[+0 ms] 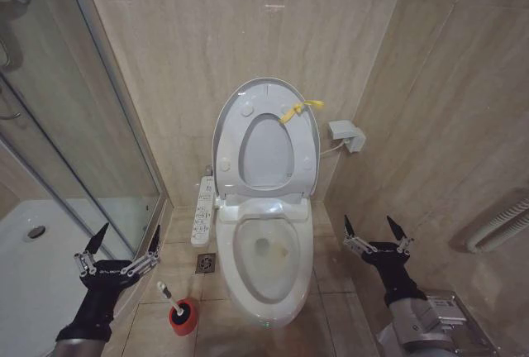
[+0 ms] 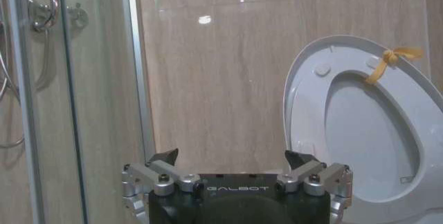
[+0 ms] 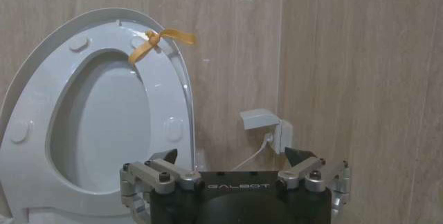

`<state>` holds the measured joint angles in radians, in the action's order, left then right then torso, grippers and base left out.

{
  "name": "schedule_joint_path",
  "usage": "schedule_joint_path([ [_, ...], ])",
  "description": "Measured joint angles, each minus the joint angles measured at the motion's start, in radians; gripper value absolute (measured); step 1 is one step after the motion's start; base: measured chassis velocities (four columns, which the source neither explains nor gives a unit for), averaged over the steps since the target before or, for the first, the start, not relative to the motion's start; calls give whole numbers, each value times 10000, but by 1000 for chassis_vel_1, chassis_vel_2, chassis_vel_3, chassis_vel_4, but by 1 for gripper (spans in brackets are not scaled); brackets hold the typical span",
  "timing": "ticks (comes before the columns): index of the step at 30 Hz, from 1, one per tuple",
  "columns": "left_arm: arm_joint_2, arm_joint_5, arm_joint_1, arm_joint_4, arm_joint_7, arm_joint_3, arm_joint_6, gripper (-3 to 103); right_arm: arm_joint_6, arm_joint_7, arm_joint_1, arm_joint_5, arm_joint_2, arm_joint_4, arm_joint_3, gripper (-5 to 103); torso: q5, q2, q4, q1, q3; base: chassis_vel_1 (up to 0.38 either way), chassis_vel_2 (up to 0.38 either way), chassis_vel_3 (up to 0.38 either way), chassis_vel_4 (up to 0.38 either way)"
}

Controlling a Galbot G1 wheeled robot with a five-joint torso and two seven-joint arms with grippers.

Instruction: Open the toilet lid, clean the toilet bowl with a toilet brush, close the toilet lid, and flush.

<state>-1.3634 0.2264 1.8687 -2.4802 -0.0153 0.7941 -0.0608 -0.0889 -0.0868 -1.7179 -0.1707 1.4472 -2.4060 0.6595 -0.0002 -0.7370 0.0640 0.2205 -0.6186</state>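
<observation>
The left gripper (image 1: 118, 241) is held wide open and empty, its two dark fingertips spread well apart, off the bowl's left side and above the floor beside the shower glass (image 1: 74, 142). In the left wrist view the same gripper (image 2: 232, 159) is seen with its fingers spread, nothing between them, pointed at the tiled wall (image 2: 207, 79) left of the lid.

The right gripper (image 1: 375, 230) is likewise held wide open and empty, off the bowl's right side, near the side wall. In the right wrist view it (image 3: 232, 157) is pointed at the wall just right of the lid, toward a small white box (image 3: 266, 128) with a cable mounted there.

The brush (image 1: 168, 294) is stood in its red holder (image 1: 183, 316) on the floor, to the left of the bowl's front and just right of the left gripper's arm. Its thin white handle is tilted up and away from the bowl. It is touched by neither gripper.

The bowl (image 1: 269, 249) is uncovered, and a yellowish stain is seen on its inner bottom. The lid (image 1: 266, 138) is raised upright against the back wall, with the seat ring raised flat against it. A yellow strap (image 1: 299, 110) is tied at the upper right of the rim. A white control panel (image 1: 203, 211) is fixed along the bowl's left side, and a floor drain (image 1: 205, 264) is set just below it, between the bowl and the shower tray (image 1: 50, 249).
</observation>
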Motion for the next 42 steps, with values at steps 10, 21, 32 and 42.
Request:
schedule_joint_path([
  [10,-98,-787,-10,2716,-265,-424,-2027,100,0,1,0,0,-1,0,-1,100,0,1,0,1,0,0,0,0,0],
  [21,-809,-1833,-265,6680,-97,-1179,-4330,100,0,0,0,0,0,0,0,100,1,3,-1,2,0,0,0,0,0],
  [32,-618,-139,-2148,9194,-182,-940,-4314,96,0,0,0,0,-1,0,0,100,1,2,-2,2,0,0,0,0,0],
  [42,-218,513,-4106,11162,-1228,-1151,-4532,97,0,0,0,0,0,0,0,100,0,3,0,3,0,0,0,0,0],
])
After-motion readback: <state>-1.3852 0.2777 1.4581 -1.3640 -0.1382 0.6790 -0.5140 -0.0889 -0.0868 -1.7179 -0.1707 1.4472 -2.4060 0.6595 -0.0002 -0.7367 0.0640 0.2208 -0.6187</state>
